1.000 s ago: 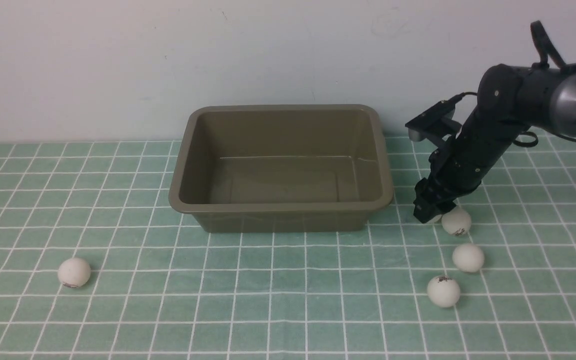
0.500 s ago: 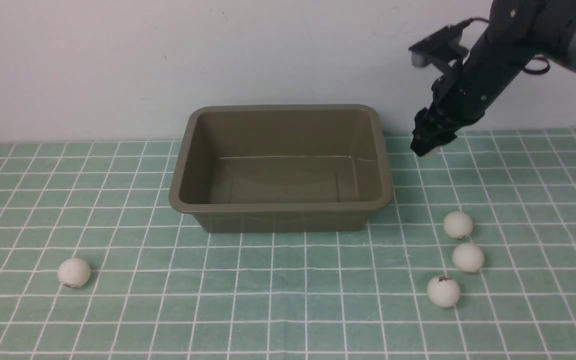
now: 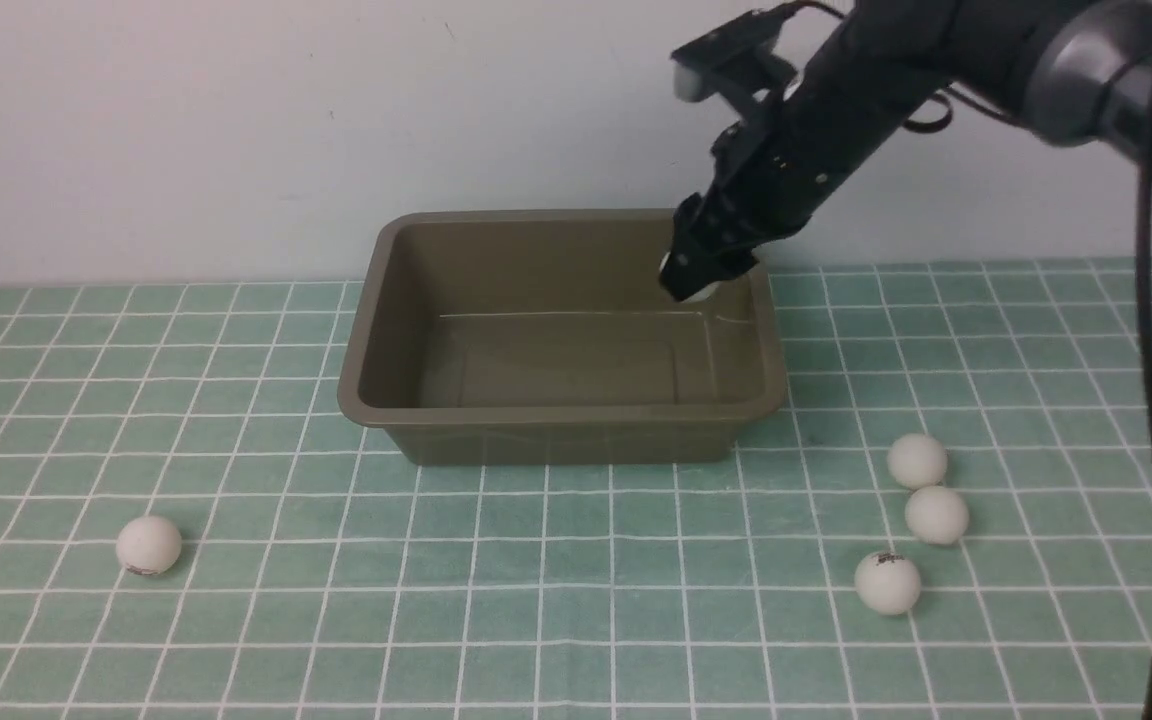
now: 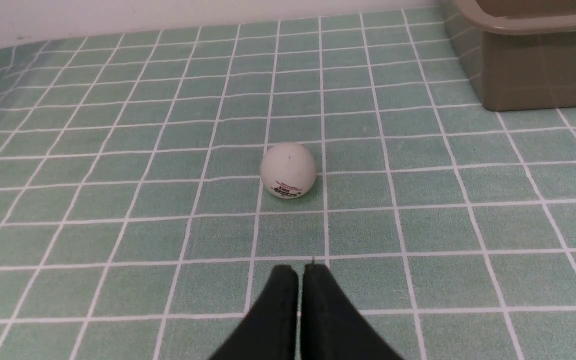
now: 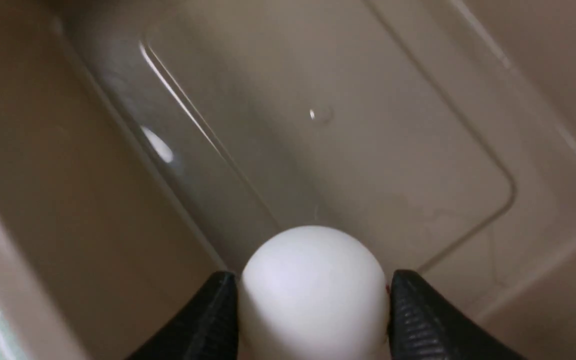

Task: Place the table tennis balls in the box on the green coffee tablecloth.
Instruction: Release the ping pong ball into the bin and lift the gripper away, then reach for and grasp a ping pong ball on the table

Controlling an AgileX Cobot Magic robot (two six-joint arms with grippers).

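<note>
white ball (image 5: 313, 295) clamped in the right hand (image 3: 698, 282), over the box (image 3: 556, 440).

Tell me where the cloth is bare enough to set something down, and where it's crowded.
Bare: the wide stretch of green tablecloth in front of the box, between the lone left ball and the three-ball cluster. Crowded: that cluster, front right of the box.

We find the box (image 3: 561, 435) near the rear edge of the tablecloth (image 3: 536, 610), its walls the only tall obstacle. Its floor is bare beneath the right gripper (image 3: 701, 282) and the held ball (image 5: 313, 290). Toward the front right the three balls (image 3: 917, 460) crowd together, two just beside each other, with narrow gaps. The lone ball (image 3: 148, 545) at front left has open cloth all round, also toward the left gripper (image 4: 298, 280).
</note>
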